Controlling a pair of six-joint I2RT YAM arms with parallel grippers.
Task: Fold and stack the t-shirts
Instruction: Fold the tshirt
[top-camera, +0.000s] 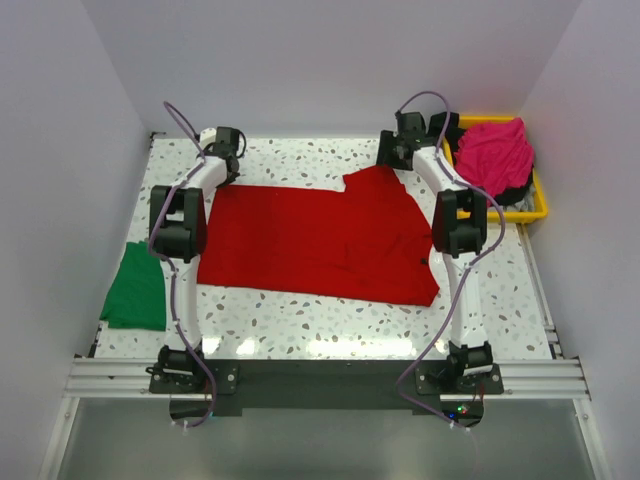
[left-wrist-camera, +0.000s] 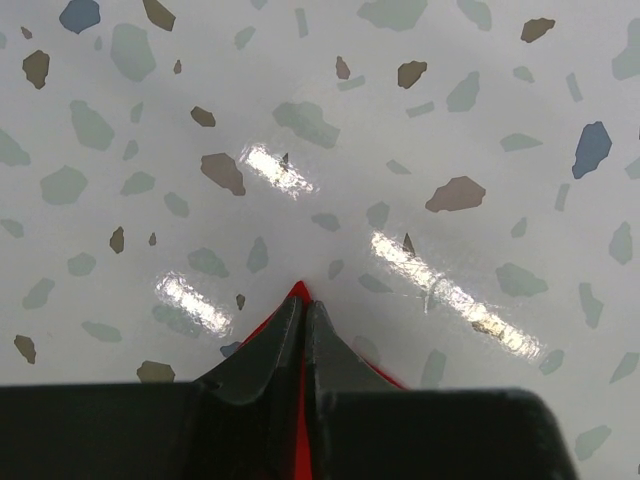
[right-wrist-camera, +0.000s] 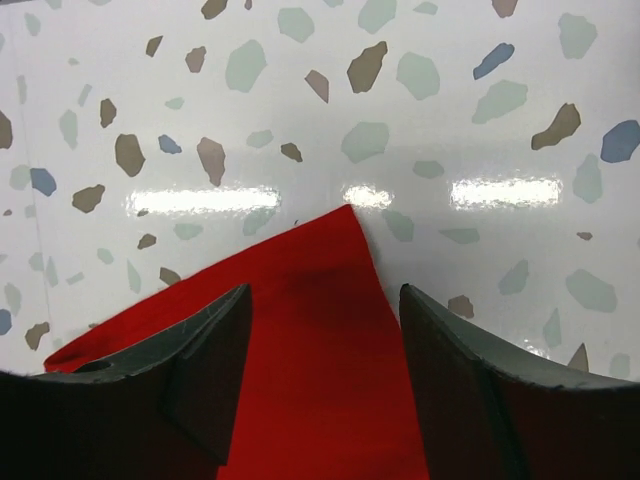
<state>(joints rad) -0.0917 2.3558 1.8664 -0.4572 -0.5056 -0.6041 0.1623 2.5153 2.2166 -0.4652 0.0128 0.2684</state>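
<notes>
A bright red t-shirt (top-camera: 320, 240) lies spread flat across the middle of the table. My left gripper (top-camera: 226, 172) is at its far left corner. In the left wrist view that gripper (left-wrist-camera: 303, 302) is shut, with a thin tip of red cloth (left-wrist-camera: 297, 291) pinched between the jaws. My right gripper (top-camera: 396, 160) hangs over the far right sleeve. It (right-wrist-camera: 325, 295) is open, one jaw on each side of the sleeve's red cloth (right-wrist-camera: 310, 340). A folded green t-shirt (top-camera: 135, 290) lies at the table's left edge. A magenta-pink t-shirt (top-camera: 495, 155) is bunched up in the tray.
A yellow plastic tray (top-camera: 537, 208) stands at the back right corner, with dark cloth under the pink shirt. White walls close in the table on three sides. Both arms reach from their bases at the near edge along the red shirt's sides.
</notes>
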